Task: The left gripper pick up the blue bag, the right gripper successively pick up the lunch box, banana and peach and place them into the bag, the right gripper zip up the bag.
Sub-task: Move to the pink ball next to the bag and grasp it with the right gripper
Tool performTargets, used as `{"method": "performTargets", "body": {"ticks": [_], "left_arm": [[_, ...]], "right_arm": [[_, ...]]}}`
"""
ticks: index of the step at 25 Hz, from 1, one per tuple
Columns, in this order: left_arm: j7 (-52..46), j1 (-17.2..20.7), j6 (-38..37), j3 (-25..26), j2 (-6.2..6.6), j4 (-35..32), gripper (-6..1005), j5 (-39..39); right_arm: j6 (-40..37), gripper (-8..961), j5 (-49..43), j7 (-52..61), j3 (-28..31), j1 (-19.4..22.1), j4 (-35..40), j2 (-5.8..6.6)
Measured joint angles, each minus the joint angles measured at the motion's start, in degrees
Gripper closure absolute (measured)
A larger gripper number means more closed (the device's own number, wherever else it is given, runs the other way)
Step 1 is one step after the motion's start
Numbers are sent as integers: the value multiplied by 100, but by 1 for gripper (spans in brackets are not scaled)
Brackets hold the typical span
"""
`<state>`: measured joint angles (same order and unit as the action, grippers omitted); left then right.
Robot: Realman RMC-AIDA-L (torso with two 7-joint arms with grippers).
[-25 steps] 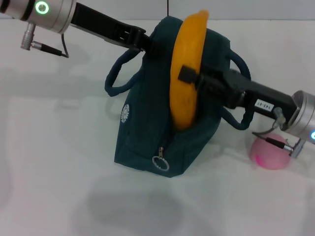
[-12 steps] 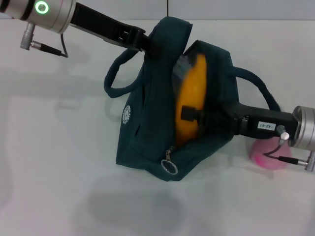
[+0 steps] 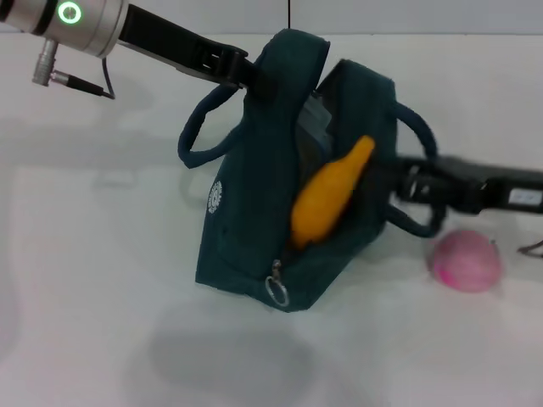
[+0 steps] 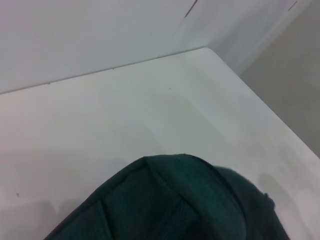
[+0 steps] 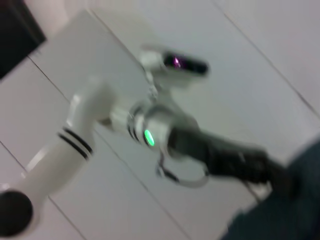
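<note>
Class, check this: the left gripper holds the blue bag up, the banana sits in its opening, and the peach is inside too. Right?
Not quite. In the head view the peach lies on the table beside the bag. The left gripper holds the bag; the banana is in its opening.

The left arm (image 3: pixel 127 30) was silver at the wrist with a glowing green ring, a thin black cable and black links beyond. The right arm (image 3: pixel 475 188) showed black, bearing 1 small white label.

A lab-like test space: bare white table (image 3: pixel 85 322) against plain white walls (image 4: pixel 75 35).
</note>
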<state>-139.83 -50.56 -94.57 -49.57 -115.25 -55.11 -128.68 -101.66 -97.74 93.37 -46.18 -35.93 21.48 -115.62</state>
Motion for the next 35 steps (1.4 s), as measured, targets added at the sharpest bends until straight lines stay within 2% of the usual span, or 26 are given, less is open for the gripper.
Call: {"method": "performTargets", "body": {"ticks": [4,11,15,18,24,28,31,35], "left_arm": [[8,5,0,0,8,0,938,-4],[34,-32,0,0,-7,0,938,-9],[48,-7,6,-1,-1,0,938,-11],[63,1,19,1,10,0,937,-19],[127,6,51,4,2,9,937,-19],[143,12,61,1,-35,9,937,-26],[143,12,63,4,-43,6,937,-28],[136,11,63,7,-49,2,937,-28]], "right_arm": [[-40,278,446,76,1,138,480,16],[747,279,575,166,4,159,1043,31],[425,279,786,120,-1,365,1574,30],[24,280,739,81,-86,821,2616,30],[229,289,-192,756,-487,1691,5229,2],[553,295,-1560,1744,-986,1951,6570,-13],[675,296,-2414,2395,-1581,1949,7040,-18],[692,296,-3181,3093,-2221,1710,7087,-6]]}}
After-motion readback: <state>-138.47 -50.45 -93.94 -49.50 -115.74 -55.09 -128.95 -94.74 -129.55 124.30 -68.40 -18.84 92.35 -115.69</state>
